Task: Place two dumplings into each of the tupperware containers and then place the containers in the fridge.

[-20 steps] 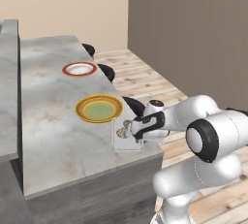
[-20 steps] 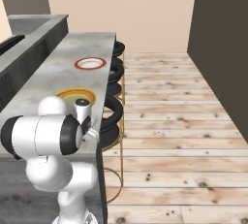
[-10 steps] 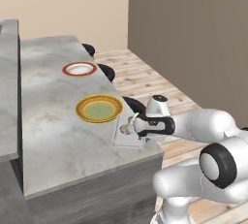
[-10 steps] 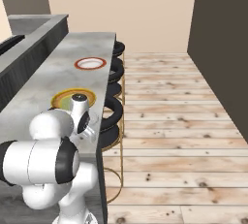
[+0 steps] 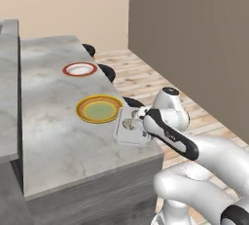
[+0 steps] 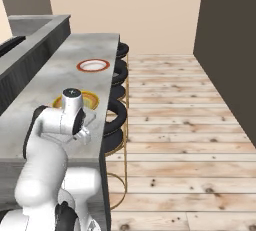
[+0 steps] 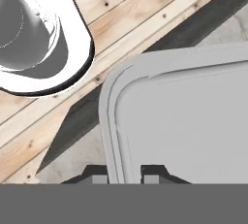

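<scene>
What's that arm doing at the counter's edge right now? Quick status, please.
Gripper jaws shut on rim of tupperware container. Container at counter edge beside green plate, dumplings inside. Nothing in the way.

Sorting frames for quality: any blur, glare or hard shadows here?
Left base view: sharp, flat light, soft shading on the pale grey translucent tray. Right base view: even light, no glare on the grey marbled counter. Hand view: crisp; dark counter side panel beside the tray rim.
</scene>
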